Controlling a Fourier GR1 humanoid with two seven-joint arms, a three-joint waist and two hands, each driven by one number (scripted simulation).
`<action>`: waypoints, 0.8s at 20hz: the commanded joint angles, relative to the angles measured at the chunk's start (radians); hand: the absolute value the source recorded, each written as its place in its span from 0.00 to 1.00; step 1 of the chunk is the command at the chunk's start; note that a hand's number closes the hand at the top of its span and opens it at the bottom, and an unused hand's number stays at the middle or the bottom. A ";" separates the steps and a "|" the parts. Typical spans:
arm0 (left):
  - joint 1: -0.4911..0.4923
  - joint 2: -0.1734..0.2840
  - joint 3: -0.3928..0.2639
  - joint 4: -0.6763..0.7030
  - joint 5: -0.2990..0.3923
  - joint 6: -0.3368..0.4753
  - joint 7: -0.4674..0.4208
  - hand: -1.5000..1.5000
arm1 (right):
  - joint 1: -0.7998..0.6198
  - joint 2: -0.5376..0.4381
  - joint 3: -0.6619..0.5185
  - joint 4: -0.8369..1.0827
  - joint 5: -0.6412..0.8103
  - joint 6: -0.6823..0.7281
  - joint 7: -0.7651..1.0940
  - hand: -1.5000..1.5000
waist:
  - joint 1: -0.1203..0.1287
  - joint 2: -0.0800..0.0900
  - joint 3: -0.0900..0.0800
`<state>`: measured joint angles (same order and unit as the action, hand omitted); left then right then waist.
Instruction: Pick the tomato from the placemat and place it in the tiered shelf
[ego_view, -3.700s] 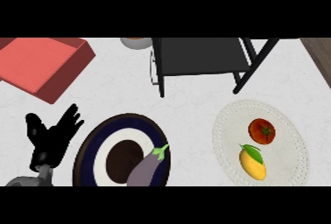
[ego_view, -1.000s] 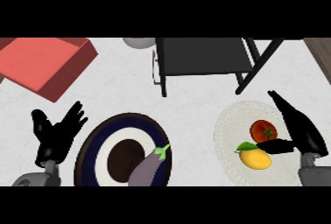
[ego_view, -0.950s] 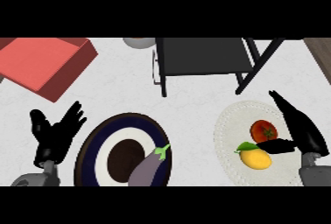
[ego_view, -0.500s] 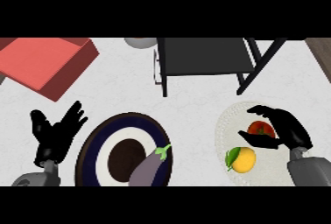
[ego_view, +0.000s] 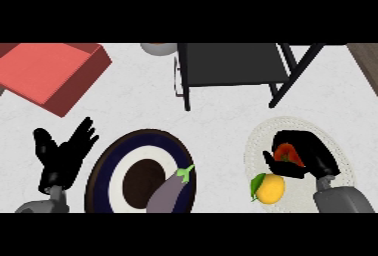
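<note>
A red tomato (ego_view: 286, 153) lies on the pale round placemat (ego_view: 260, 141) at the right of the head view. My right hand (ego_view: 308, 151) is curled over it, thumb on its left side, so only part of the tomato shows. The black tiered shelf (ego_view: 232, 64) stands at the top middle, its dark surface bare. My left hand (ego_view: 62, 153) rests open at the lower left, fingers up, beside the dark plate.
A yellow lemon with a green leaf (ego_view: 269, 188) lies on the placemat just below the tomato. A dark blue plate (ego_view: 111, 160) holds a purple eggplant (ego_view: 168, 188). A red box (ego_view: 50, 73) sits at the top left. A grey object (ego_view: 159, 48) peeks in beside the shelf.
My right hand came in from the right edge with fingers straight, swung over the placemat and curled round the tomato. The lemon shifted slightly down and left. The left hand stayed still.
</note>
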<state>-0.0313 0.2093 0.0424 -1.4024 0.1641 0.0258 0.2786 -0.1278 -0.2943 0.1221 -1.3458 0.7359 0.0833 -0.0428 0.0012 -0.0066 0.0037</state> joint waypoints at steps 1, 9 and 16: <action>0.042 0.036 0.025 -0.011 0.015 -0.032 0.027 0.50 | 0.020 0.106 0.112 -0.141 0.051 0.051 0.160 1.00 | -0.001 0.004 -0.004; -0.021 -0.007 -0.003 0.037 -0.003 -0.008 0.031 0.50 | -0.284 0.291 0.489 -0.167 -0.080 -0.024 0.723 1.00 | 0.028 0.006 -0.004; -0.032 0.023 0.030 0.060 0.008 -0.030 0.026 0.50 | -0.520 0.294 0.531 -0.456 0.026 -0.050 1.056 1.00 | 0.002 -0.001 -0.005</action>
<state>-0.0549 0.2155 0.0514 -1.3733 0.1578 0.0110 0.2904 -0.5336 -0.0084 0.6202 -1.6798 0.7325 0.0461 0.8296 0.0125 -0.0094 0.0040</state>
